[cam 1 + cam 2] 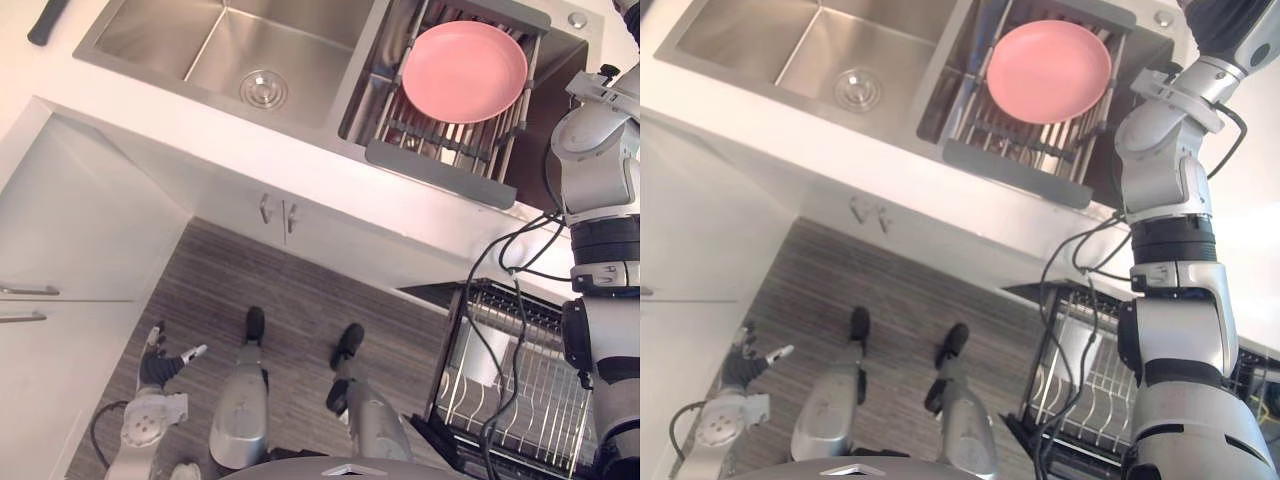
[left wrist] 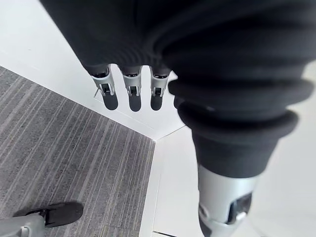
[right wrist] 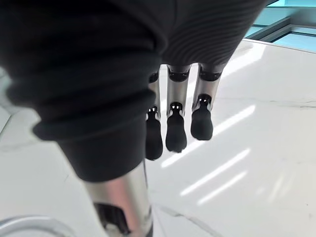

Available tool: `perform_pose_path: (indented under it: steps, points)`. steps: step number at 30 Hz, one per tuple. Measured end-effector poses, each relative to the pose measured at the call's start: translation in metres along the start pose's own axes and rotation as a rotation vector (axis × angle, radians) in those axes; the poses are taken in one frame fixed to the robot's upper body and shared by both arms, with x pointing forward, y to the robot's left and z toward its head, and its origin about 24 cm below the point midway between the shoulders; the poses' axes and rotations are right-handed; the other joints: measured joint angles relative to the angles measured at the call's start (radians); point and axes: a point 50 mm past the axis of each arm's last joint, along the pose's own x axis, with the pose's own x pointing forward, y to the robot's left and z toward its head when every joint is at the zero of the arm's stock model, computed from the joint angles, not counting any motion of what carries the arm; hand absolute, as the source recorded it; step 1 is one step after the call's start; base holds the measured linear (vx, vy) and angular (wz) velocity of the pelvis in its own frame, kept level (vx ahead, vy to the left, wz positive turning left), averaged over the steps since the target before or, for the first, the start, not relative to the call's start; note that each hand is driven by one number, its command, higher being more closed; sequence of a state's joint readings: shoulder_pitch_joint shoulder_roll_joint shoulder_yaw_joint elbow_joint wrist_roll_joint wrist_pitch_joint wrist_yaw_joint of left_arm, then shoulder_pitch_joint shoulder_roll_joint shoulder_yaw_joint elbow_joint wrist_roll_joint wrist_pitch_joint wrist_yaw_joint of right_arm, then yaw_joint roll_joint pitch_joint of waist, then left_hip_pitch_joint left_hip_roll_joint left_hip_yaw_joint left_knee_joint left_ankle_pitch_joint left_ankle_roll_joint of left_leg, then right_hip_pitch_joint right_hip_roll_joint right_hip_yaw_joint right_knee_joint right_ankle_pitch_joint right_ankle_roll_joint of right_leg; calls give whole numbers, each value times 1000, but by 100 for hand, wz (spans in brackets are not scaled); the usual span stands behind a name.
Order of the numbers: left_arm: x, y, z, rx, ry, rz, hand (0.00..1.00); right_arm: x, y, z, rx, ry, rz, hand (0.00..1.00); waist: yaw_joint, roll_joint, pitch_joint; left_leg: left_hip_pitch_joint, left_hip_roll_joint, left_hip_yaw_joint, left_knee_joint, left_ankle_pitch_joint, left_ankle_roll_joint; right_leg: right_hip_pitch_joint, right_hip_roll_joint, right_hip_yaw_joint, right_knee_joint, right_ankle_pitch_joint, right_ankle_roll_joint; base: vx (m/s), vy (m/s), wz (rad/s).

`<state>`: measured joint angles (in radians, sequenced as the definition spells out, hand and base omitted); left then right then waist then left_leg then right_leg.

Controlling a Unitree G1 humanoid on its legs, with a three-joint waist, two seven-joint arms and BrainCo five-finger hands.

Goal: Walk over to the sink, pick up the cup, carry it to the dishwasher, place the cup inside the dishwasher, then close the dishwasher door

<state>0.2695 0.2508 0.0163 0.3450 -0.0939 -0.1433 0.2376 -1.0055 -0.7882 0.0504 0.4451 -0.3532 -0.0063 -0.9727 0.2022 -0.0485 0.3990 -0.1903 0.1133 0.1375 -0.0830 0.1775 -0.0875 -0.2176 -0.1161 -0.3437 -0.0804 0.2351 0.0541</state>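
Note:
The steel sink point(image 1: 160, 40) lies in the white counter ahead, its basin bare around the drain point(image 1: 264, 89). My right arm reaches up past the sink's right end, and my right hand point(image 3: 175, 128) hovers with partly curled fingers over the white counter. A curved grey rim point(image 3: 19, 224) shows beside that hand; I cannot tell what it is. My left hand point(image 1: 158, 365) hangs low by the floor with its fingers point(image 2: 131, 89) relaxed and nothing in it. The open dishwasher's wire rack point(image 1: 520, 390) sits at the lower right.
A pink plate point(image 1: 464, 70) rests on a drying rack point(image 1: 440, 165) over the sink's right half. A black handle point(image 1: 47, 20) lies on the counter at the far left. Cabinet doors point(image 1: 275, 212) stand below the sink, and drawers point(image 1: 25, 290) to the left.

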Motion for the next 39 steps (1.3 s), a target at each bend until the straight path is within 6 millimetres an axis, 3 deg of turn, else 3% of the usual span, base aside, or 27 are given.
perform_pose_path:
  steps: [5, 8, 12, 19, 25, 33, 39]
  points:
    - [-2, 0, -7, 0, 20, 7, 0, -3, 5, -2, 83, 85, 54, 0, -5, -1, -10, 1, 0, 0, -1, -1, -5, 0, 0, 0, 0, -2, -2, -6, 0, 0]
    - [-3, 0, -9, -2, 21, 4, 0, -9, 17, 5, 12, -11, 232, 0, -13, -5, -27, 2, 0, -1, -1, -2, -5, 1, 0, -2, 0, -2, -2, 0, 0, 0]
    - [-9, 3, -16, 5, 45, 6, 0, -37, 36, 9, -74, -150, 509, 0, -26, -29, -50, 15, 1, 0, -1, -10, -5, 13, 0, -3, 0, -9, -2, 34, 2, -1]
    - [-9, 10, -16, 9, 46, 16, 0, -62, 49, 1, -143, -196, 846, 0, -28, -47, -62, 37, 0, -2, -1, -12, -7, 38, -1, -7, 0, -14, 0, 5, 1, 0]
    - [-8, 12, -15, 20, 39, 7, 0, -85, 52, -26, -258, -155, 1093, 0, -19, -65, -72, 39, 1, -5, -1, -17, -7, 42, -1, -13, 0, -17, -2, 2, -1, 1]
    - [-5, 21, -13, 35, 31, 35, 0, -105, 55, -45, -341, -119, 1281, 0, -10, -80, -65, 35, 2, -5, -1, -16, -7, 37, 0, -11, 0, -16, -2, 0, 0, 0]
    - [0, 23, -9, 38, 18, 41, 0, -107, 54, -54, -381, -98, 1287, 0, 8, -93, -56, 5, 1, -2, -1, -9, -13, 4, 0, -4, 0, -12, 0, 0, 0, -1]
